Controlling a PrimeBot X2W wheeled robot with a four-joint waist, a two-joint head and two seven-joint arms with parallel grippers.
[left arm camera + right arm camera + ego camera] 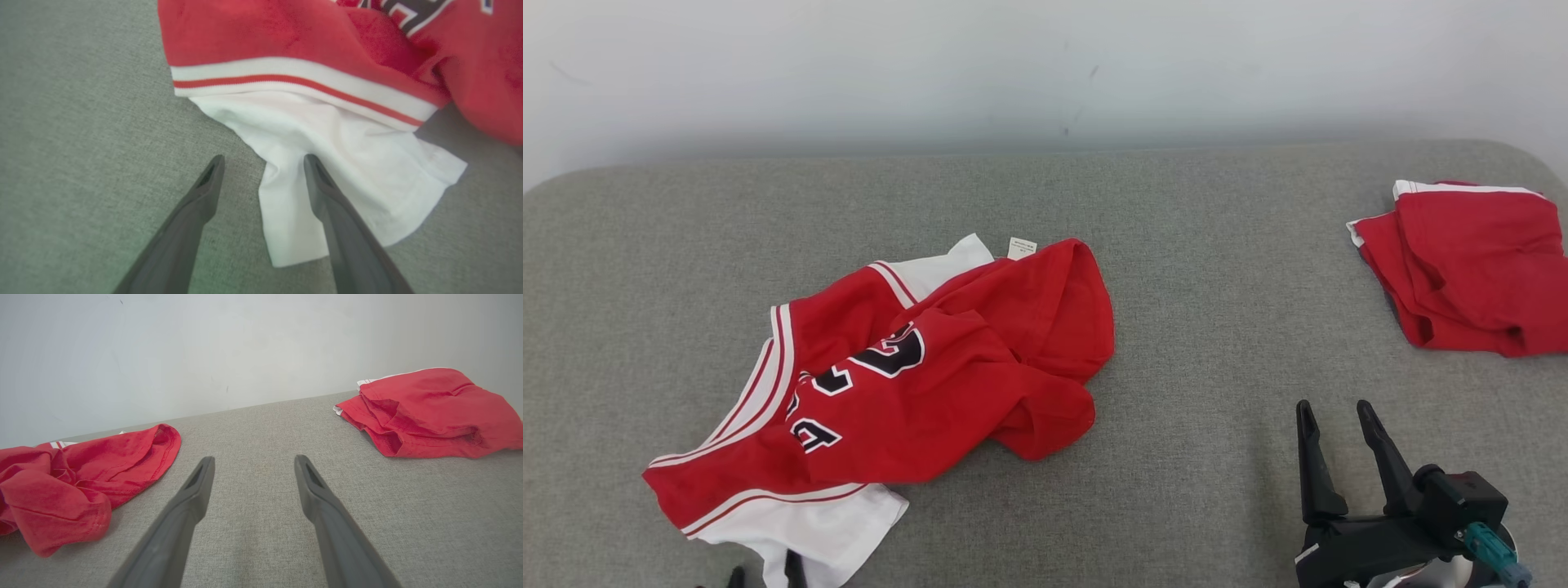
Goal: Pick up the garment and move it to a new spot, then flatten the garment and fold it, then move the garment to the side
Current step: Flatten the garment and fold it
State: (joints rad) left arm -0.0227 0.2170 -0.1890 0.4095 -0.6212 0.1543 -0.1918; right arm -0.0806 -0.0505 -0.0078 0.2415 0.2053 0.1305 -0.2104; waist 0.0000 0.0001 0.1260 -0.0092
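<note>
Currently garment point(947, 367), red jersey with white sleeves and dark numerals, lies crumpled on left-centre of grey cushioned surface point(1192, 245). White sleeve point(347, 163) spreads flat at near edge. Left gripper point(263, 161) has fingers spread wide and grasps nothing; one finger over sleeve, other over bare surface. Right gripper point(1334, 406) sits low at near right, well apart from garment, jaws wide, empty. Second red garment point(1478, 261) lies folded at far right. Pale wall point(1013, 65) behind.

Robot's left end effector point(264, 160) spread wide, right end effector point(1334, 408) likewise parted (both holding nothing)
</note>
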